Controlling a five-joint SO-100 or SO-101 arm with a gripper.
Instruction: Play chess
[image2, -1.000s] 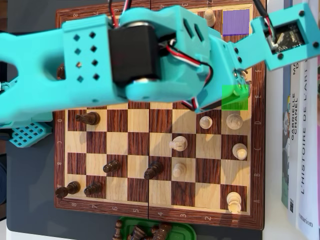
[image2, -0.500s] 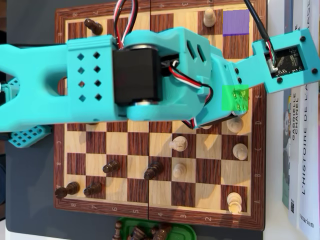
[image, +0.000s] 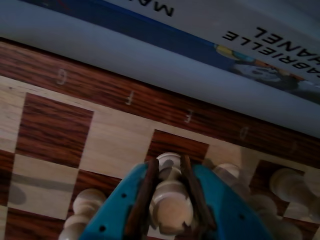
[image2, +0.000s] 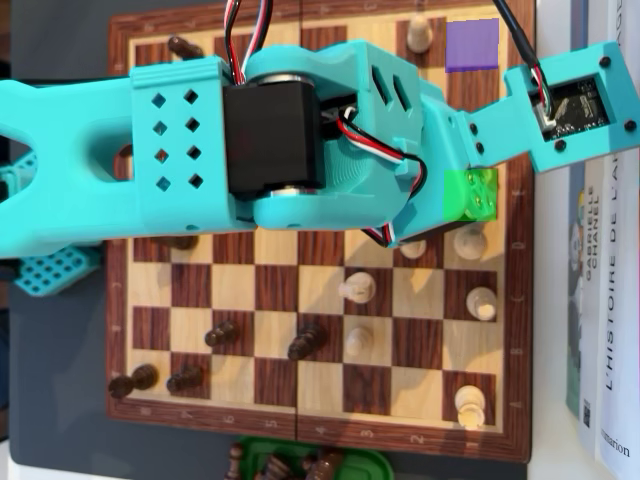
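In the wrist view my teal gripper (image: 169, 162) has its brown pads (image: 146, 195) close on both sides of a white chess piece (image: 171, 207) with a notched top, standing on the wooden chessboard (image: 100, 80) near file E. Its white base shows just beyond its top between the fingertips. More white pieces stand left (image: 86, 202) and right (image: 287, 182). In the overhead view the arm (image2: 300, 140) covers the upper board (image2: 300, 418) and hides the gripper; a green square (image2: 470, 193) and a purple square (image2: 471, 45) mark two squares at the right.
Books (image2: 600, 300) lie along the board's right edge and show in the wrist view (image: 250, 30). Several white pieces (image2: 358, 288) and dark pieces (image2: 305, 343) stand on the lower board. A green tray (image2: 350, 462) with captured dark pieces sits below the board.
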